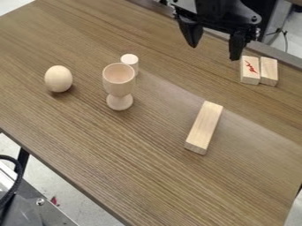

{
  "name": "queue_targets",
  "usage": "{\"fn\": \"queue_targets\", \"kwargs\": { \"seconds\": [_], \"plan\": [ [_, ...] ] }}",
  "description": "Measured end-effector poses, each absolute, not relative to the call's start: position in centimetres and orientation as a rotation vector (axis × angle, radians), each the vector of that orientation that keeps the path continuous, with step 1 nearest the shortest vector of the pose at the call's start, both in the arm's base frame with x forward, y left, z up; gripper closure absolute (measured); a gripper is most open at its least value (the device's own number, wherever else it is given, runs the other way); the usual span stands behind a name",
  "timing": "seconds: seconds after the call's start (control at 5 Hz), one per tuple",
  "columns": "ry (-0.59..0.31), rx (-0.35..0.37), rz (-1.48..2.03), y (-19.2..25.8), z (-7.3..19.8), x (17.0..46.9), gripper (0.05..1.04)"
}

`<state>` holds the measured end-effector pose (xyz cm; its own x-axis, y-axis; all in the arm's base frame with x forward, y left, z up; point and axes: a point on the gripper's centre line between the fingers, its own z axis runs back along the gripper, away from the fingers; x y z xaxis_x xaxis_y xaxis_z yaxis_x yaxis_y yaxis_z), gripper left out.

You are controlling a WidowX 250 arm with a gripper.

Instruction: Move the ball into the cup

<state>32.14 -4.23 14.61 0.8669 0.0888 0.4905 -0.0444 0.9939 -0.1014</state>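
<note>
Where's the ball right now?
Camera view, left side of the table: the ball sits on the wood, left of the cup.

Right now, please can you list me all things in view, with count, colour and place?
Ball: one, pale wood, left of cup
Cup: one, pale wood, upright left of centre
Cylinder: one, pale, just behind cup
Long block: one, pale wood, right of cup
Short blocks: two, pale wood, one red-marked, upper right
Table: one, brown, under these
Cables: two, black, lower left, upper right
Gripper: one, black, top, fingers apart
</note>
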Motion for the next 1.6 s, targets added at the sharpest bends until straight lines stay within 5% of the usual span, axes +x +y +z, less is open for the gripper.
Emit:
{"fn": "queue_targets", "kwargs": {
  "seconds": [0.4, 1.0, 1.6],
  "plan": [
    [-0.488, -0.051, 0.158, -2.6, 14.5, 30.9, 0.084],
    [-0.515, 0.056, 0.443, 4.4, 19.1, 25.8, 0.084],
    [-0.321, 0.176, 0.596, 12.1, 13.3, 17.6, 0.084]
  ]
}}
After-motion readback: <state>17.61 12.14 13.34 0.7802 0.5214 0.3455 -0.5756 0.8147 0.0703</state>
